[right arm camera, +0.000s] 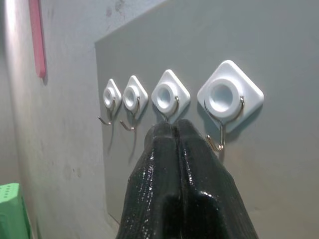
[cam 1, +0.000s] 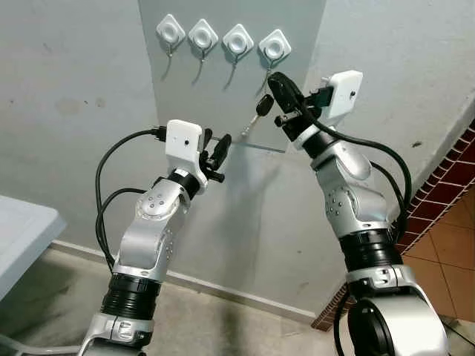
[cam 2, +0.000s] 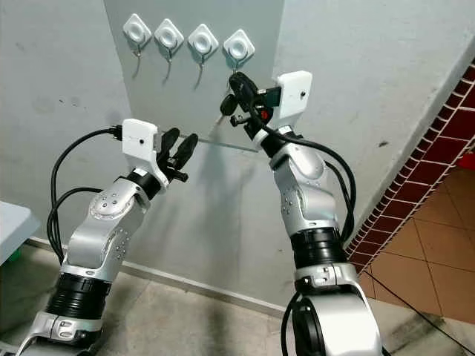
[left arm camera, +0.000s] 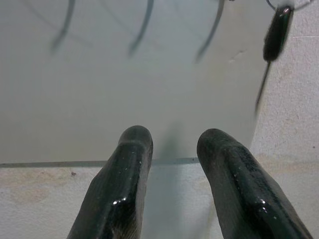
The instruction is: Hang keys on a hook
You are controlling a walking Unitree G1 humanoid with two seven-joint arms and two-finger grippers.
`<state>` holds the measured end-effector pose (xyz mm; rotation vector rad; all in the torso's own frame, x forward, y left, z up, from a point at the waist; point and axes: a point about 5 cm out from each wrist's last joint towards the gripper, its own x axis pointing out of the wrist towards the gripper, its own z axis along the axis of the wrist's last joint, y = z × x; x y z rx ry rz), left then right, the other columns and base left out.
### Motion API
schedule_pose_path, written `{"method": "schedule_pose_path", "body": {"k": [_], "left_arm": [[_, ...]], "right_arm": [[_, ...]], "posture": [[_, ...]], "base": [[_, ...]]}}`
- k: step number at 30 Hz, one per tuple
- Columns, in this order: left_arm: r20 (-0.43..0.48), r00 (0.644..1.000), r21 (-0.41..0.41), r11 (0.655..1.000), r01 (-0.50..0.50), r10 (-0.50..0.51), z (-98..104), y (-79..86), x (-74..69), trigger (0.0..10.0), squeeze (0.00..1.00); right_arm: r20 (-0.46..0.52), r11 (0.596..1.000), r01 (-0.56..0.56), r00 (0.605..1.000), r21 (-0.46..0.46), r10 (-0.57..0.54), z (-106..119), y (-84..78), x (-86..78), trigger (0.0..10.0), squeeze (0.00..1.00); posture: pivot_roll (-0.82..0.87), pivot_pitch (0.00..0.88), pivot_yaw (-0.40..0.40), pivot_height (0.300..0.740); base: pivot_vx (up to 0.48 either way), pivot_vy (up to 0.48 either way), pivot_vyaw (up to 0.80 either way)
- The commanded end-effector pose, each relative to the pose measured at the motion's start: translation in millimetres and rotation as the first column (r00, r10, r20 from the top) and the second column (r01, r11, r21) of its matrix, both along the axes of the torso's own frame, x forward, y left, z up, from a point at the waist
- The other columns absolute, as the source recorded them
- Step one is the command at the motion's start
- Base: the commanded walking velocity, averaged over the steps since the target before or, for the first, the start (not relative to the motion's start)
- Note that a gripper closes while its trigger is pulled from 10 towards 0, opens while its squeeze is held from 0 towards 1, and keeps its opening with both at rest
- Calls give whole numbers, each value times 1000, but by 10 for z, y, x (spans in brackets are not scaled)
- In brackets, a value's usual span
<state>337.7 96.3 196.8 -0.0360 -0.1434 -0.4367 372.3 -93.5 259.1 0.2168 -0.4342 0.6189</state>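
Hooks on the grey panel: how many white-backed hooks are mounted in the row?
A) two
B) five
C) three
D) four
D: four white diamond-backed hooks sit in one row on the grey panel, with the right gripper raised just below the rightmost hook.

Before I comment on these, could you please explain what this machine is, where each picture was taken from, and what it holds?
It is a walking humanoid robot with two silver arms, each ending in a tool of two black fingers. The two wide pictures come from cameras in its head, facing a grey panel on the wall with four white hooks. The other two come from wrist cameras looking along each tool's fingers. The right tool is raised just under the rightmost hook, fingers shut; a black-headed key dangles beside it, apparently on a ring it grips. The left tool hovers lower, open and empty.
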Motion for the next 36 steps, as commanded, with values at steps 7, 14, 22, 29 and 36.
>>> {"method": "schedule_pose_path", "body": {"k": [7, 14, 22, 29, 36], "left_arm": [[18, 1000, 7, 1000, 13, -13, 65, -29, -8, 10000, 0], [14, 1000, 5, 1000, 4, -4, 53, -17, -23, 10000, 0], [11, 1000, -1, 1000, -3, 3, 54, -10, -29, 10000, 0], [8, 1000, -5, 1000, -4, 4, 53, -13, -29, 10000, 0], [5, 1000, -10, 1000, -4, 4, 54, -18, -31, 10000, 0]], "right_arm": [[6, 999, -4, 1000, 47, 4, 124, 14, 79, 10000, 0], [-15, 997, -6, 1000, 73, 7, 153, 30, 155, 10000, 0], [-33, 995, -9, 999, 98, 12, 184, 64, 227, 10000, 0], [-53, 993, 7, 999, 122, -1, 202, 51, 273, 10000, 0], [-66, 989, 33, 998, 147, -23, 223, 20, 312, 10000, 0]], "posture": [[116, 0, -32, 740], [122, 0, -37, 740], [126, 0, -41, 740], [126, 0, -41, 740], [125, 0, -40, 740]], "base": [[0, 0, 0], [0, 0, 0], [0, 0, 0], [0, 0, 0], [0, 0, 0]]}}
